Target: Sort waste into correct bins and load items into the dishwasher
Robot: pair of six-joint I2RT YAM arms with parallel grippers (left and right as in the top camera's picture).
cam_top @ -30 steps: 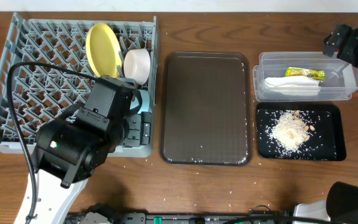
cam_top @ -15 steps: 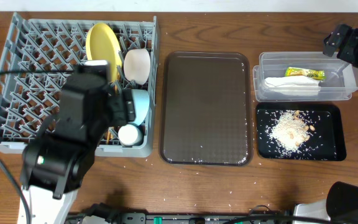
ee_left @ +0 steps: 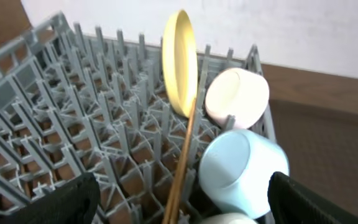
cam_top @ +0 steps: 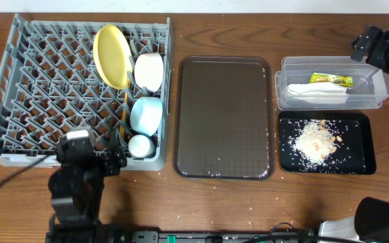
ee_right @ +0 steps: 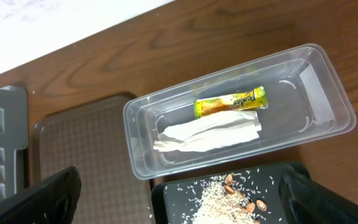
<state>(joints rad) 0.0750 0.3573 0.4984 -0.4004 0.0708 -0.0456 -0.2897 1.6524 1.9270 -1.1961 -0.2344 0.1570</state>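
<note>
In the grey dishwasher rack (cam_top: 46, 88) a yellow plate (cam_top: 111, 55) stands on edge beside a white bowl (cam_top: 149, 71), a light-blue bowl (cam_top: 146, 115), a white cup (cam_top: 140, 146) and wooden chopsticks (cam_top: 123, 111). My left gripper (ee_left: 179, 199) is open at the rack's near edge, holding nothing. The clear tub (cam_top: 377, 94) holds the yellow-green wrapper (cam_top: 331, 79) and white napkin (cam_top: 316, 92). Rice crumbs (cam_top: 314, 142) lie in the black tray (cam_top: 360, 162). High above both bins, my right gripper (ee_right: 179, 199) is open and empty.
A dark-brown serving tray (cam_top: 225, 115) lies between the rack and the two bins, with a few rice grains along its front edge. The left arm's body (cam_top: 76, 189) sits at the table's front edge, and its cable trails left.
My left arm has moved left and lower at the rack's near edge, uncovering the blue bowl, cup and chopsticks. The right arm has not moved.
</note>
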